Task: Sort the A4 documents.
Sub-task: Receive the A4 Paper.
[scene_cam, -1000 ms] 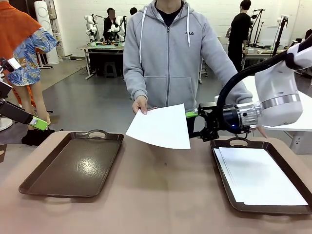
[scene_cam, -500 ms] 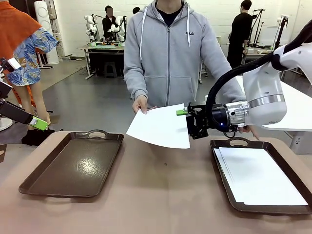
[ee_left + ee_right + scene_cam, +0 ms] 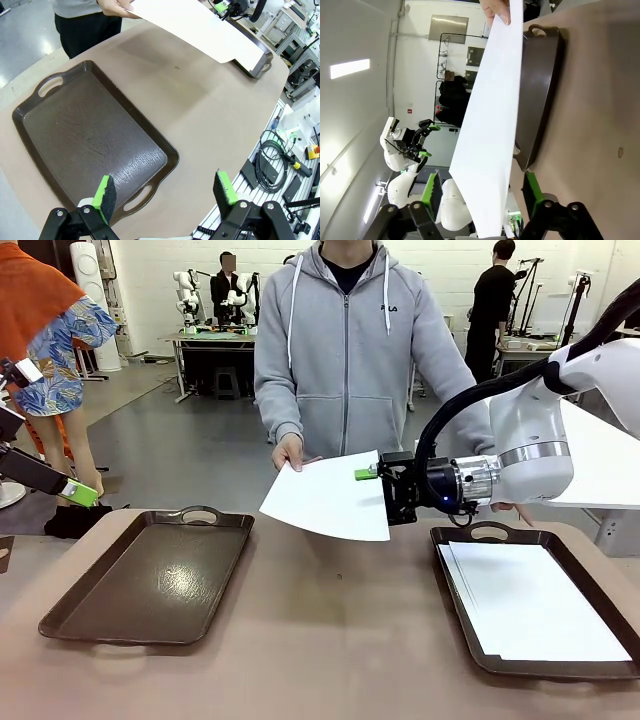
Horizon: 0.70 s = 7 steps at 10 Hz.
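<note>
between person and tray – right gripper [image 3: 385, 492] half-open around sheet [image 3: 330, 498].

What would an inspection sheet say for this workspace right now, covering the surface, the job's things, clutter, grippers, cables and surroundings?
Surface: brown table, bare between the two trays.
Job's things: one A4 sheet held above the table by the person's hand; stack of A4 sheets lying in the right tray; left tray holds nothing.
Clutter: nothing seen on the table.
Grippers: right gripper at the held sheet's edge, its fingers on either side of the paper with a gap; left gripper open above the left tray.
Cables: black cable bundle off the table's edge.
Surroundings: other people and tables farther off.
</note>
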Tool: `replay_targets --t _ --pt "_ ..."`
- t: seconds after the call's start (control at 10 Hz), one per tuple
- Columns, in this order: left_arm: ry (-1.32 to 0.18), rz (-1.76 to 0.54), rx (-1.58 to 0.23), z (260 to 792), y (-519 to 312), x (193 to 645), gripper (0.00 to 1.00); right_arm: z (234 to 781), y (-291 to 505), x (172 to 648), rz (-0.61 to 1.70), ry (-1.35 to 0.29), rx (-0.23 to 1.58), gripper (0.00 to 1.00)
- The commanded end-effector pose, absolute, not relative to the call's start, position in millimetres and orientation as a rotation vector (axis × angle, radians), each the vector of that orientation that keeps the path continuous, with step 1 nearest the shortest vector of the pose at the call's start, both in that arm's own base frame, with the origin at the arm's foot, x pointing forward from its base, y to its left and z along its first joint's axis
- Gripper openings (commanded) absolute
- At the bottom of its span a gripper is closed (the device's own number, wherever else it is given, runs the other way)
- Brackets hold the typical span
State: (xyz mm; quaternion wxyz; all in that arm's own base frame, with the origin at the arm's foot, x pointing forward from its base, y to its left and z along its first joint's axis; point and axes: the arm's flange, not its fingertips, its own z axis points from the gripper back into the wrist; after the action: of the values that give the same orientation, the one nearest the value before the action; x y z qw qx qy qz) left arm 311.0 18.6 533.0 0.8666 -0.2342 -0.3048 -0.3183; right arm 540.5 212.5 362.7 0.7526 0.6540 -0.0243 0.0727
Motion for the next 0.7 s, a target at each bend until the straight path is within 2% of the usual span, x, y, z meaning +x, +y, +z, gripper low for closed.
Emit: replay_targets --t 0.0,0.1,0.2,0.3,0.4,0.5,0.6 --pt "-0.646 -0.679 -0.508 531.8 20.7 311.8 1.0 362.1 218.4 544.5 0.18 -0.081 1.448 0.65" --pt "-0.646 -0.679 -0.508 531.8 20.7 311.8 1.0 362.1 217.6 545.6 0.18 -0.086 1.45 0.76" --pt "-0.646 -0.679 -0.508 531.8 20.7 311.8 1.0 362.4 215.9 546.6 0.178 -0.088 1.451 0.47" --pt "-0.646 -0.679 -0.508 531.8 20.7 311.8 1.0 362.6 213.8 547.5 0.174 -0.091 1.45 0.59" --pt "-0.646 -0.679 -0.508 531.8 20.7 311.8 1.0 362.8 211.8 548.6 0.168 -0.09 1.453 0.29" --pt "-0.646 -0.679 -0.508 531.8 20.7 311.8 1.0 363.1 211.3 549.2 0.17 -0.09 1.451 0.41" --pt "-0.646 -0.679 -0.508 531.8 20.7 311.8 1.0 363.3 210.9 549.8 0.174 -0.092 1.441 0.11"
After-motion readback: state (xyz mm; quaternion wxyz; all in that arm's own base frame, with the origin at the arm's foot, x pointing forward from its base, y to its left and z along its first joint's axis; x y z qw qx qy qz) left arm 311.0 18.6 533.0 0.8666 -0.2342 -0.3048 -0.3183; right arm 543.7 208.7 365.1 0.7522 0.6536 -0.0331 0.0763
